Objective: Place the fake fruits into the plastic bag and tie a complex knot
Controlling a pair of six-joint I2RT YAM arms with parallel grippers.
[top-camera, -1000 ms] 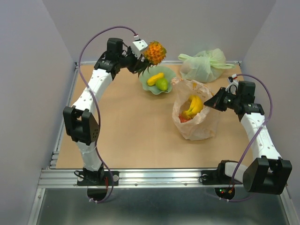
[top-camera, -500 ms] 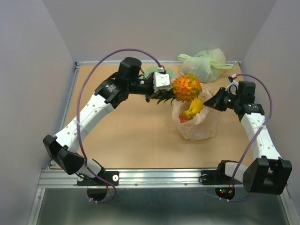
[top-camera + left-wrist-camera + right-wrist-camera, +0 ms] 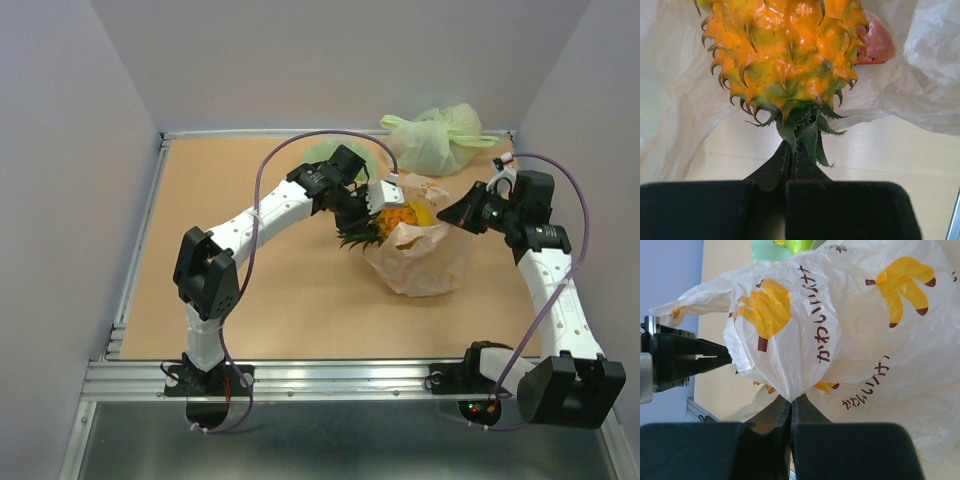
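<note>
I've got my left end effector [image 3: 790,151] clamped on the pineapple [image 3: 785,55] by its leafy crown, at the mouth of the plastic bag [image 3: 425,268], which sits toward the right edge of the tabletop [image 3: 250,300]. My right end effector [image 3: 791,402] pinches the bag's rim.

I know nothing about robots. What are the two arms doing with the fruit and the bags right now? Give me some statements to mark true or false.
The left gripper is shut on the pineapple by its leafy crown. True.
The right gripper hangs open, clear of the plastic bag. False: it pinches a fold of it.
A pale green knotted bag sits near the far edge of the table. True.
The pineapple lies on the table. False: it is held at the plastic bag's mouth.
</note>
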